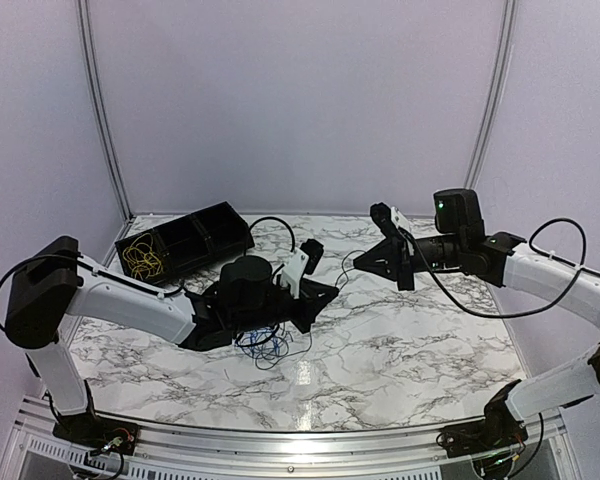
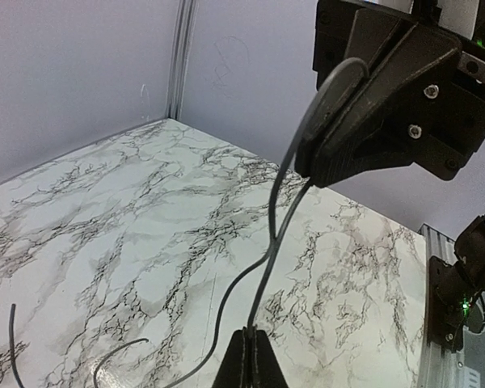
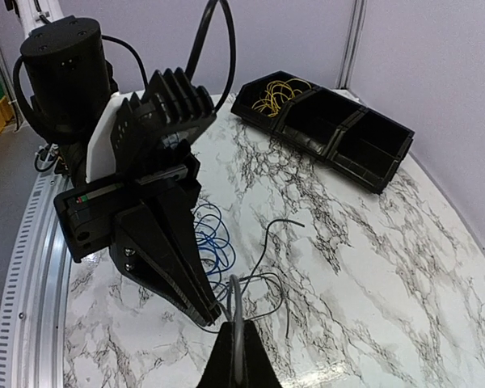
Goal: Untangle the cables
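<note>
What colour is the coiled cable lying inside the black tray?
Yellow; the cable in the tray shows best in the right wrist view.

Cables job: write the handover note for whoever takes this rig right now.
Hands: left hand shut on the black cable; right hand shut on the same cable close by, a short span between them above the marble table.
Yellow cable: coiled in an end compartment of the black bin.
Blue cable: loose coil on the table beside the left arm, black strands trailing next to it.
Done: yellow looks sorted.
Left: free black from blue if they are tangled, which is unclear; probably bin both.
</note>
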Tool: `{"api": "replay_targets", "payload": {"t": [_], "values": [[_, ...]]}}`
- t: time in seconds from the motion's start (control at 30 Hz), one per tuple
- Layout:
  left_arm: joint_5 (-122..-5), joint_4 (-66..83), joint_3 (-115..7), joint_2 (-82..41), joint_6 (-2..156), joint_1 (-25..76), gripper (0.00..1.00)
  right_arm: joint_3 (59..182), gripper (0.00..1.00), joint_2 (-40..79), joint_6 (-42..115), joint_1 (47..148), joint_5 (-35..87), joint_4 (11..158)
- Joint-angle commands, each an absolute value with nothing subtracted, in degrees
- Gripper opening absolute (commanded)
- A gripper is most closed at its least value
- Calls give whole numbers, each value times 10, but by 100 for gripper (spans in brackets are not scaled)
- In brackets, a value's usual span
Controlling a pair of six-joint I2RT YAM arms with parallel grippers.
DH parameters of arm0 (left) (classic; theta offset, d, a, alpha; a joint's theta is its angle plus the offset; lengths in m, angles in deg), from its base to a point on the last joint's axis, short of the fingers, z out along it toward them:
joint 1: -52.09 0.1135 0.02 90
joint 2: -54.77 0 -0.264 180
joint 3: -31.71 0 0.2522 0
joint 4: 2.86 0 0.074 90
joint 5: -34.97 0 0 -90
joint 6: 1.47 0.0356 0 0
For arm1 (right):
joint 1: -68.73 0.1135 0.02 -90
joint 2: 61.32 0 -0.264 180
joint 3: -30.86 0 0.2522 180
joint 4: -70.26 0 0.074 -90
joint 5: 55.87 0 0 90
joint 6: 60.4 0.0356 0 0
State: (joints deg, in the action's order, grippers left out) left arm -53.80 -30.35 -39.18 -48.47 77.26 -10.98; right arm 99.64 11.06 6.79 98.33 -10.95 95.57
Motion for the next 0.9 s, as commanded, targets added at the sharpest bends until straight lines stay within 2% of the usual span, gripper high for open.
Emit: {"api": "replay_targets", "payload": {"t": [0.0, 0.03, 0.17, 0.33, 0.5, 0.87], "values": [[-527, -306, -382, -452, 778, -113, 0, 993, 0, 102, 61, 979, -99, 940], [-525, -305, -381, -449, 778, -113, 0, 991, 2, 103, 59, 979, -96, 940], [-499, -301, -369, -420, 792, -112, 0, 992, 24, 108, 57, 979, -89, 944], [-457, -243, -367, -372, 813, -96, 0, 997, 38, 105, 52, 978, -92, 953], [-418, -186, -359, -314, 818, -67, 0, 997, 45, 104, 44, 979, -93, 959], [-306, -89, -325, -208, 793, 48, 0, 992, 45, 105, 26, 979, -64, 959]]}}
